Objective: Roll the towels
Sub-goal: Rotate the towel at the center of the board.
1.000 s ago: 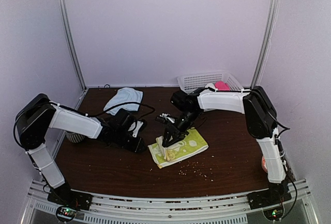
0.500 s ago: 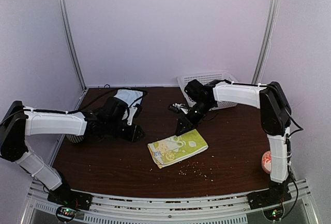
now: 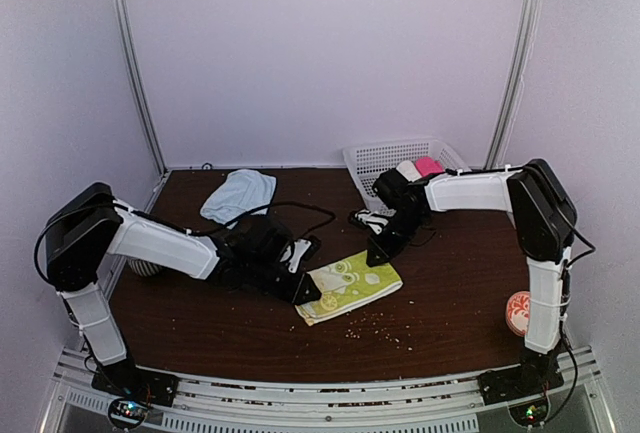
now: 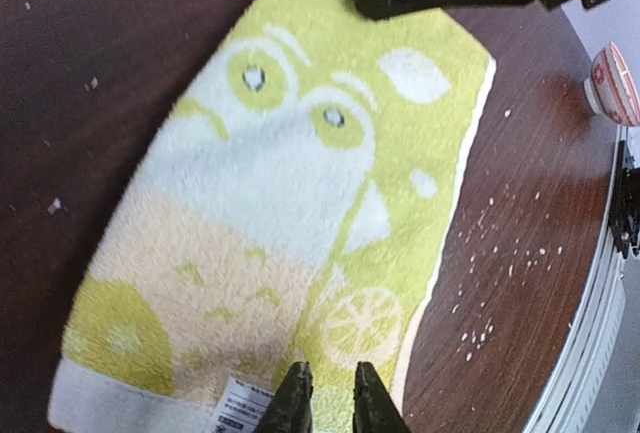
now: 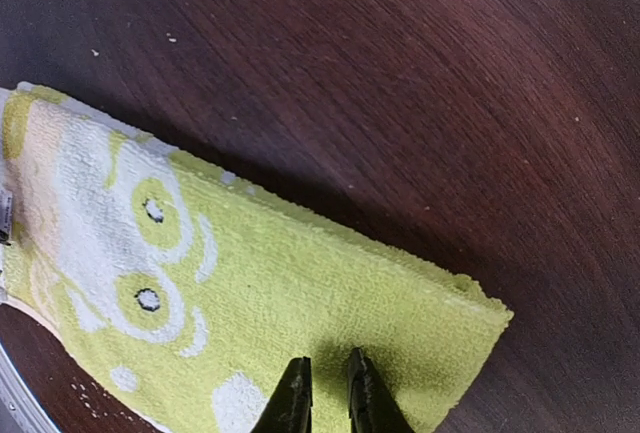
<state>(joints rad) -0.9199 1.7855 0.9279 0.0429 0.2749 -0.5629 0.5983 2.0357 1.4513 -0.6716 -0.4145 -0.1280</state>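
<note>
Yellow-green patterned towel is lying flat on the dark table, the left gripper resting at its labelled end, the right gripper at its far corner. Both jaws are standing narrowly apart; a grip cannot be told. Pale blue towel is lying crumpled far left.

Both arms are stretched out low toward the yellow-green towel. The left arm is bent at the elbow off the towel's left side and laid almost flat, with the left gripper set down at the towel's left end. The right arm is reached across from the towel's right, wrist tipped down, and the right gripper is planted at the towel's far right corner. On both, the fingers are drawn close together with only a thin slit between them. Whether any cloth is actually pinched can't really be made out.
</note>
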